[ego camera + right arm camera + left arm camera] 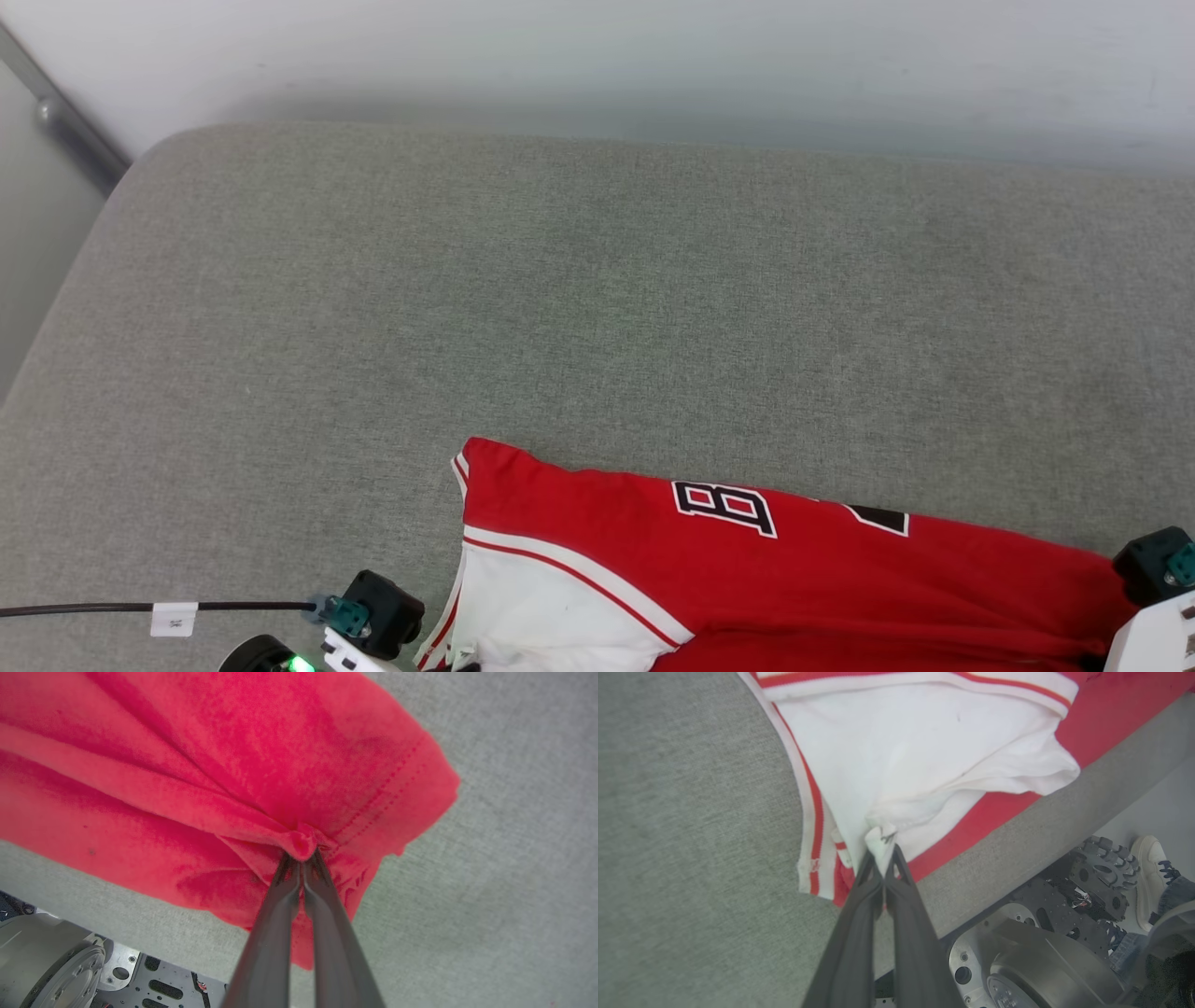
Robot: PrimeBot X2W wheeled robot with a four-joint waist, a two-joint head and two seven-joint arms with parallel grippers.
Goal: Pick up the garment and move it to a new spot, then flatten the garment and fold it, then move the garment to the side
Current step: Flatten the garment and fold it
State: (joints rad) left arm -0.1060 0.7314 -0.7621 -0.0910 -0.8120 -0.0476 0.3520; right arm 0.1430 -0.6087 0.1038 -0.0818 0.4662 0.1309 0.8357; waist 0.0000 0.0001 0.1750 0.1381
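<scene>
**Garment gripped at both ends, fold laid down, left release pending**

Position: The garment (794,579) lies on the cushion (467,280), near its front edge. The red cloth stops short of that edge in the left wrist view. The rest of the cushion, out to its back edge, is bare.

Grippers: The left gripper (881,851) has its fingers pressed together on a pinch of white sleeve cloth. The right gripper (302,856) is likewise clamped, on a gathered tuck of red cloth beside the stitched hem. Both holds look small and shallow.

Step in hand: By my judgement this is the folding step, with the garment already doubled into a long strip. Both grips are made, but most of the cloth rests on the cushion and is rumpled, not flat.

Next move: It calls for both arms to rise together and keep their spacing, so that neither pinch slips. The garment should then stay folded where it lies as the left gripper leaves it.

Lie of the garment: Its long axis runs side to side along the cushion's front edge, slightly skewed. The left end sits further in from that edge than the right. The sleeve end points to the robot's left and the hem end to its right. Black characters show along the side away from the front edge, partly cut off by a fold. I cannot tell where the neck lies.
</scene>
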